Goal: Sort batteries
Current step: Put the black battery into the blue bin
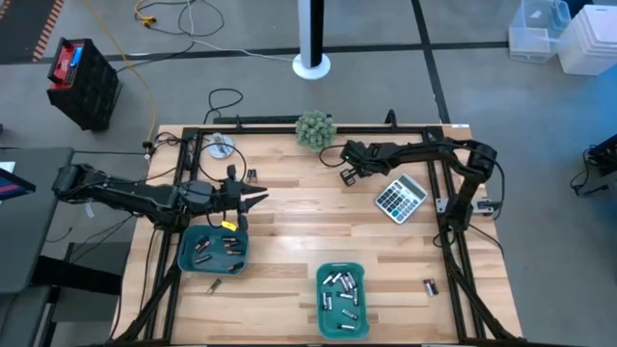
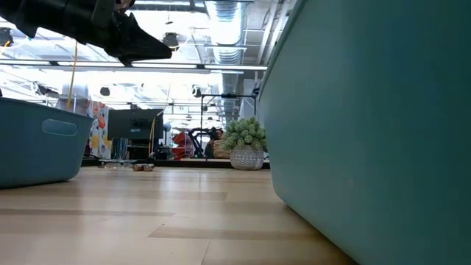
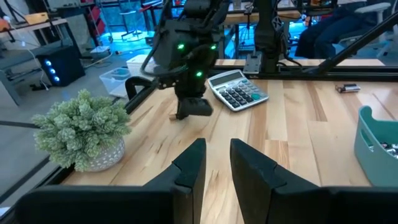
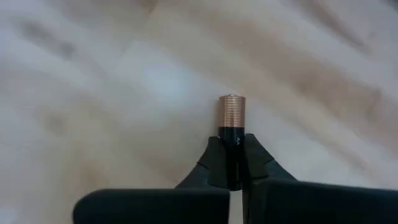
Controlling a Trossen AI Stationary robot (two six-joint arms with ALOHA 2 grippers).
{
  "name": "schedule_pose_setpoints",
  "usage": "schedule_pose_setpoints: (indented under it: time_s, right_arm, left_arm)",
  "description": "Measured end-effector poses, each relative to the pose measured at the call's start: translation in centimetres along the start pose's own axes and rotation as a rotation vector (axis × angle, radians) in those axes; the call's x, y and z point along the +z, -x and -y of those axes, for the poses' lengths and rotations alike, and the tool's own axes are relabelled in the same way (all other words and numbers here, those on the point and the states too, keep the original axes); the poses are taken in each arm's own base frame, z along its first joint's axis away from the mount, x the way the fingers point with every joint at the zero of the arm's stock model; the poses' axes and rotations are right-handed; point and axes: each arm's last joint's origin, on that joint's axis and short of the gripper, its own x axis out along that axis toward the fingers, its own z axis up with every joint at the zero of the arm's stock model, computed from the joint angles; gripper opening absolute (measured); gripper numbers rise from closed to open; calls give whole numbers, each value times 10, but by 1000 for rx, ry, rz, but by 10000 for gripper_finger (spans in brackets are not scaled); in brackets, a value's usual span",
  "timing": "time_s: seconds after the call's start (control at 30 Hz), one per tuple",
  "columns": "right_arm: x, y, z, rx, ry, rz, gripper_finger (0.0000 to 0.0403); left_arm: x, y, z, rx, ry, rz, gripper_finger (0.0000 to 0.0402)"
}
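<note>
Dark battery point(image 4: 231, 146), coppery end

1. Rectangular teal plastic tray point(image 1: 213, 249), table's left: batteries inside.
2. Second teal plastic tray point(image 1: 342, 300), front centre: batteries inside.
3. Grey calculator point(image 1: 400, 198), right.
4. Potted green plant point(image 1: 314, 128), rear edge.

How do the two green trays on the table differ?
The left tray sits near the table's left edge, close under the left gripper; the middle tray sits by the front edge, away from both arms. The left tray holds mostly dark batteries; the middle tray holds mostly silvery-white batteries. The middle tray looks fuller than the left one. Both are teal and rectangular.
</note>
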Motion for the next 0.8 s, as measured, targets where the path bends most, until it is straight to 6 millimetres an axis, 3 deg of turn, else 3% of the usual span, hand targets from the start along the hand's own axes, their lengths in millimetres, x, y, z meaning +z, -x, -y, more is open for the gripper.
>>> schedule_pose_setpoints:
  time_s: [0.23,0.5,0.67,0.8]
  right_arm:
    - [6,51,-16,123,89,189,1]
    - [-3,110,-65,375,312,524,1]
    - [-13,129,-101,558,403,698,1]
    - [-22,128,-131,708,442,805,1]
  left_arm:
    - [0,0,0,16,-7,0,67]
    - [2,0,-4,117,-5,10,67]
    - [8,6,-8,194,40,50,67]
    - [14,14,-12,199,63,91,67]
